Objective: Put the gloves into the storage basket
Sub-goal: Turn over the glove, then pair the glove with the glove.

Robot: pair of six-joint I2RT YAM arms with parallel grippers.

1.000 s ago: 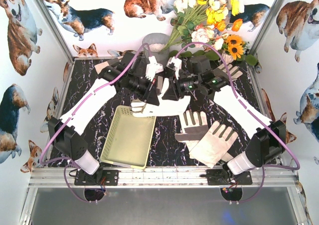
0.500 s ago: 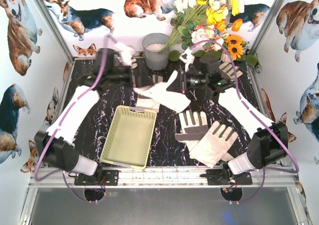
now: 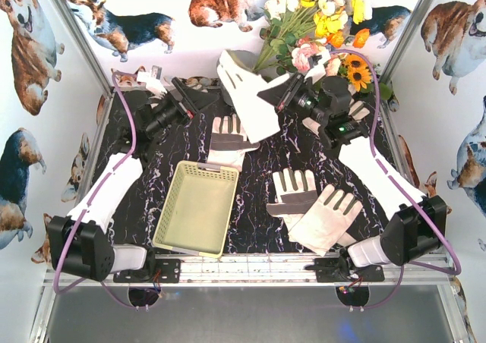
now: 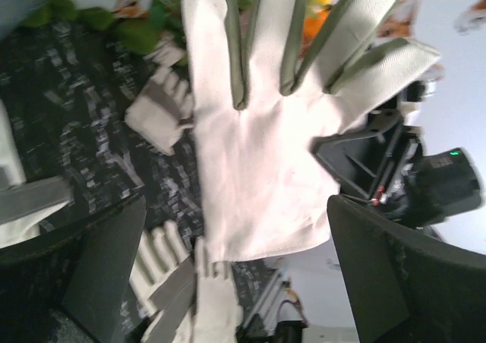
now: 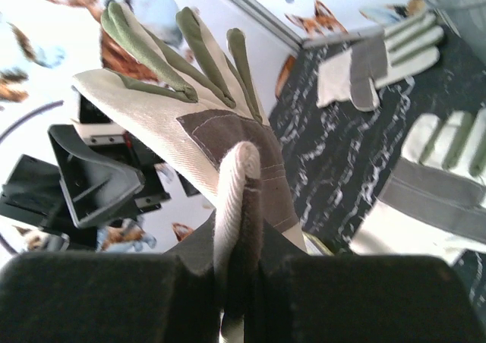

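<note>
The left claw (image 3: 190, 95) hangs over the back of the bench (image 3: 137, 176), just left of centre, jaws spread wide and grasping nothing. Its wrist camera looks out between both fingers (image 4: 106, 259) at the cream palm of the lifted glove (image 4: 258, 130), digits fanned, a face the overhead view shows only obliquely. The storage basket (image 3: 196, 210) stands near the front edge, left of centre, and a flat glove (image 3: 228, 140) lies just beyond its far rim. At back centre the lifted glove is up off the bench, held by the right claw (image 3: 279, 92). Only the right wrist view shows this claw clenched on the glove's thumb. Two overlapping gloves (image 3: 304, 206) lie right of the basket, and a partly hidden glove (image 3: 358, 109) lies beside the right arm.
</note>
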